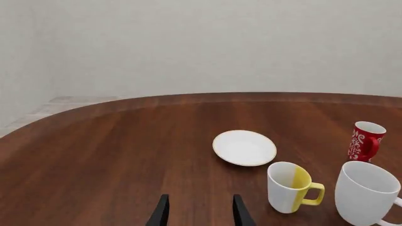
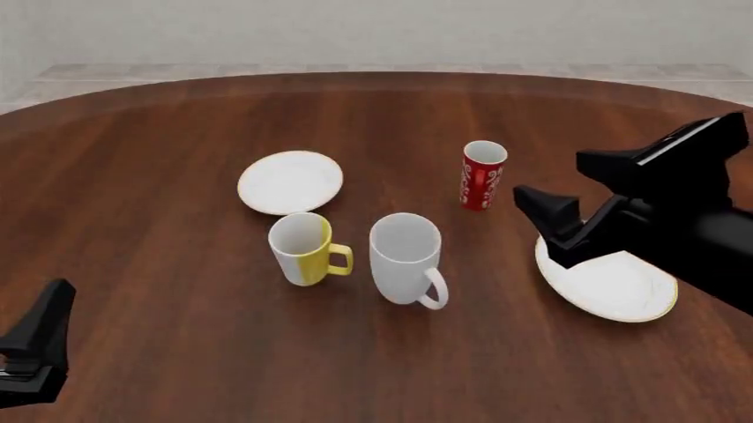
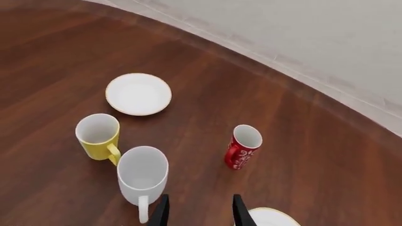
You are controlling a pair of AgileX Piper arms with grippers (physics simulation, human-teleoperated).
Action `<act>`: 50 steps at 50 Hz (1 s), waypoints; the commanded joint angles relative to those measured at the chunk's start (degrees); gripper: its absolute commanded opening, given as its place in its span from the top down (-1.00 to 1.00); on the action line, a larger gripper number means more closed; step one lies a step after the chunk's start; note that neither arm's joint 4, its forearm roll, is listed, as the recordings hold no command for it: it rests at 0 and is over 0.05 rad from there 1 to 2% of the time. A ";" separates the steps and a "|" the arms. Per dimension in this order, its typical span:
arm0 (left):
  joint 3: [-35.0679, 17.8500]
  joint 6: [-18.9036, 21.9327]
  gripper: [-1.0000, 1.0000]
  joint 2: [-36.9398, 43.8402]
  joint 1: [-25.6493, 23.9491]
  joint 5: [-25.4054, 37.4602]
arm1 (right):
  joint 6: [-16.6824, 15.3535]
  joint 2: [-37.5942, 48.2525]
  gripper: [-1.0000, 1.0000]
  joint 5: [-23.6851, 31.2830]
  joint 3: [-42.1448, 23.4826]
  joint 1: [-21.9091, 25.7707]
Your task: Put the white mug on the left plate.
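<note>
White mug [image 2: 406,258] stands upright on the wooden table [image 2: 141,176] at center frame in the front view, handle pointing toward the lower right, mouth open and nothing inside. Just left of it, not touching, is the white-and-yellow mug [image 2: 301,248], also upright, yellow handle facing the white mug. Left plate [image 2: 291,182] lies flat above and left of both mugs, in the upper-middle of the frame, bare; the white mug is clearly off it. Red patterned cup [image 2: 481,175] stands upright to the upper right of the white mug, well apart from it. Larger plate [image 2: 618,286] sits at right of frame, partly covered by the right arm. Right gripper [image 3: 199,210] hovers above the table by the larger plate's left edge, right of the white mug, fingers spread apart, holding nothing; its wrist view has the white mug right beside one fingertip. Left gripper [image 1: 199,211] is at the lower left corner of the front view, far from all the crockery, fingers spread with a gap between them, holding nothing.
</note>
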 commanded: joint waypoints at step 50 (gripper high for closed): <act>0.00 0.00 -1.00 0.00 0.01 0.00 | 3.42 10.68 -1.00 -7.98 1.80 9.26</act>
